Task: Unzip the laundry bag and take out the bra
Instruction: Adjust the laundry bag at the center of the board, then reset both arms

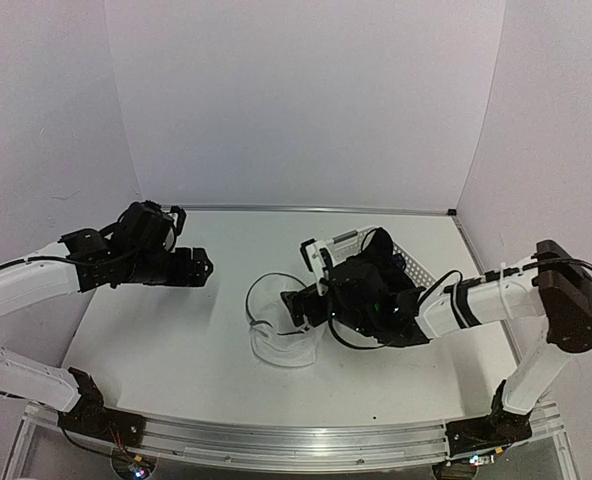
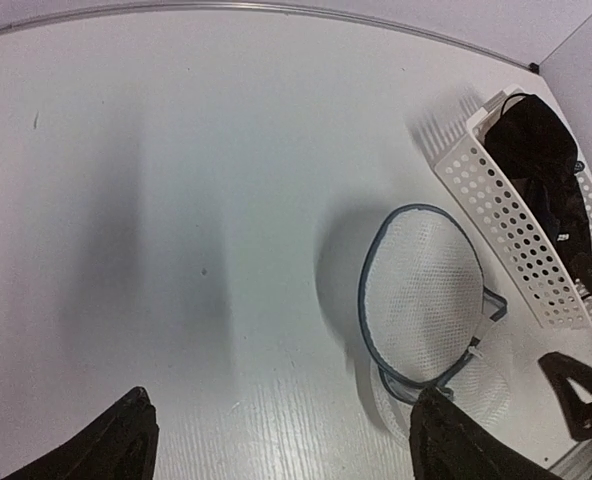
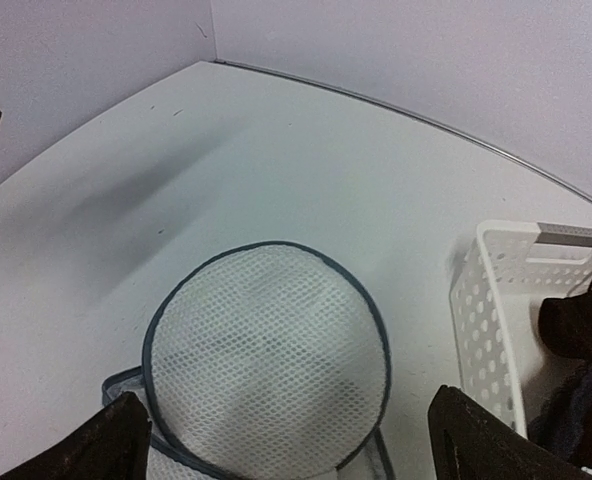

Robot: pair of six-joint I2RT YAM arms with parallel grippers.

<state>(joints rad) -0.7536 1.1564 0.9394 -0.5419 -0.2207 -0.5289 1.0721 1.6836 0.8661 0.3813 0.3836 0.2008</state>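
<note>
One bra (image 2: 531, 140) (dark) lies in basket (image 2: 496, 215) — laundry bag (image 2: 426, 290) beside.

This is a robotics lab cell rather than a lived-in room. A bare white bench (image 1: 156, 340) is boxed in by blank pale panels (image 1: 296, 100) at the back and on both sides. An aluminium rail (image 1: 276, 440) runs along the near edge and carries the bases of the left arm (image 1: 21, 283) and the right arm (image 1: 496, 295), with loose black cables showing. The only household items are a white perforated basket (image 2: 506, 235) with a dark bra in it and a mesh laundry bag (image 3: 266, 350), both on the bench.
</note>
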